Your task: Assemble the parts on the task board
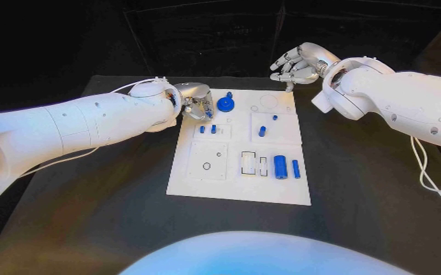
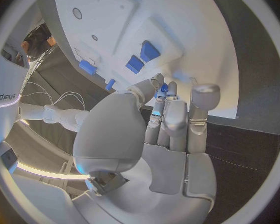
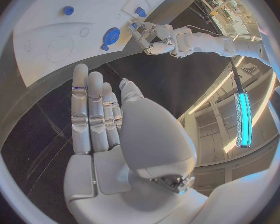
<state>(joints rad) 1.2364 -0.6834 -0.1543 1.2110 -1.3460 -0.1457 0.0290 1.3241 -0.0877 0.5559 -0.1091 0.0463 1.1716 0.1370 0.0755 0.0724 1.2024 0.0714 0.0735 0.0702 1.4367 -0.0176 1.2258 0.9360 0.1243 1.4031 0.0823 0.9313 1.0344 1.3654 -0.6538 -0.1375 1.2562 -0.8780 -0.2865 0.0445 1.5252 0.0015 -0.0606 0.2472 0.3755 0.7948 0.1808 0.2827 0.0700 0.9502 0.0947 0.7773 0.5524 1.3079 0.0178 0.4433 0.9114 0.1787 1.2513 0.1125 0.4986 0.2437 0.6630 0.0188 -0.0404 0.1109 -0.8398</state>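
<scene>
Task board with blue parts on black table; my two hands at its far end.

Nearest me, the task board (image 1: pixel 241 189) lies white on the black table (image 1: pixel 110 224). Along its near right lie two blue cylinders (image 1: pixel 280 167), side by side beside an outlined slot. Mid-board, a smaller blue peg (image 1: pixel 261 131) sits in the right panel, and two short blue pins (image 1: pixel 208 129) sit in the left panel. Farther back, a round blue knob piece (image 1: pixel 226 104) rests near the board's far left corner. My left hand (image 1: pixel 195 104) sits just beside that knob at the board's left edge, fingers curled together; a small blue piece (image 2: pixel 163 88) shows between the fingertips (image 2: pixel 157 80), apparently pinched. My right hand (image 1: pixel 299 63) hovers beyond the far right corner, fingers apart, holding nothing.
</scene>
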